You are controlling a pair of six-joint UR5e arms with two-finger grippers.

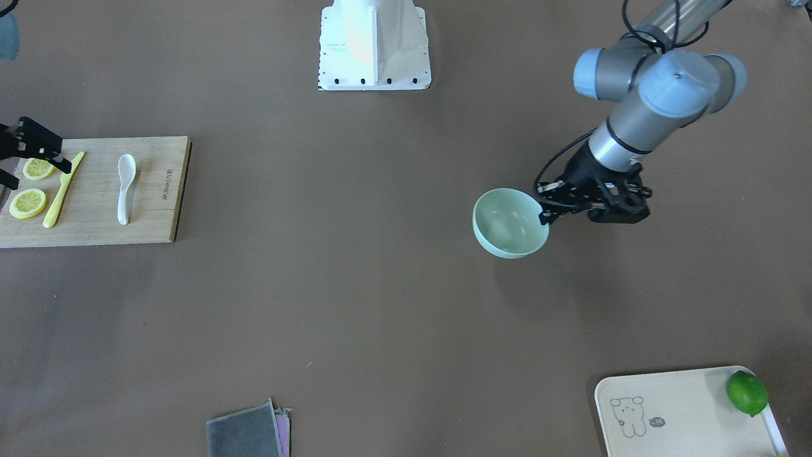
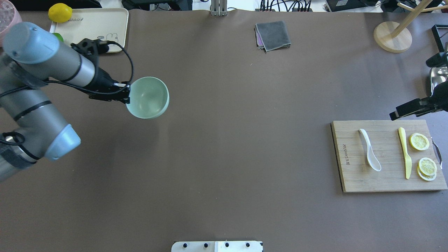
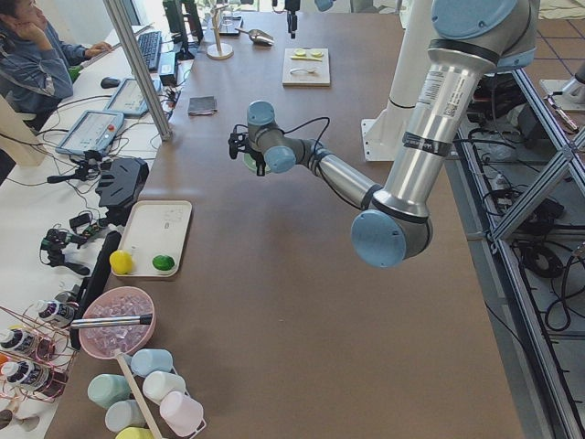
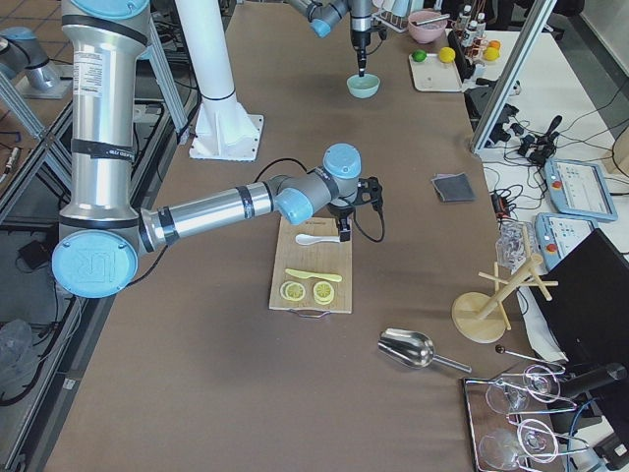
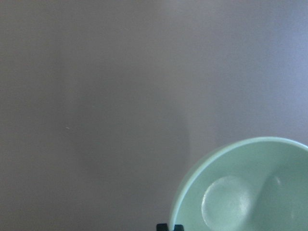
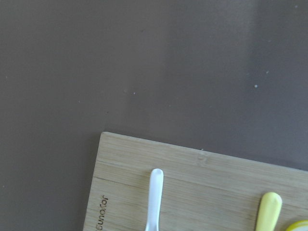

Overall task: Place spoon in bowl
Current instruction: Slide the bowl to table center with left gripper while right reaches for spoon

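Overhead exterior first: the left arm sweeps in from the view's left, its elbow folded back and its forearm angled across the worktop [image 2: 227,140]. The left gripper [image 2: 126,97] has its jaws pinched on the near rim of the bowl [image 2: 149,98]. The left wrist camera agrees, with two dark fingertips [image 5: 169,227] close together at the bowl's edge. A soft shadow spreads on the worktop beside the bowl, which is lifted clear of the table. From the exterior right camera, that far gripper hangs straight down over the rim.

Over to the other side! The right arm lies stretched out low along the worktop, wrist bent downward. The right gripper [image 4: 343,232] hovers over the cutting board [image 2: 350,176]. Front-facing, its jaws look parted with nothing between them.

The spoon [image 2: 369,150] lies flat on the board, untouched, well apart from the bowl, with its scoop toward the robot. A yellow knife [image 2: 404,151] lies beside it, and lemon slices [image 2: 419,141] sit beyond that.
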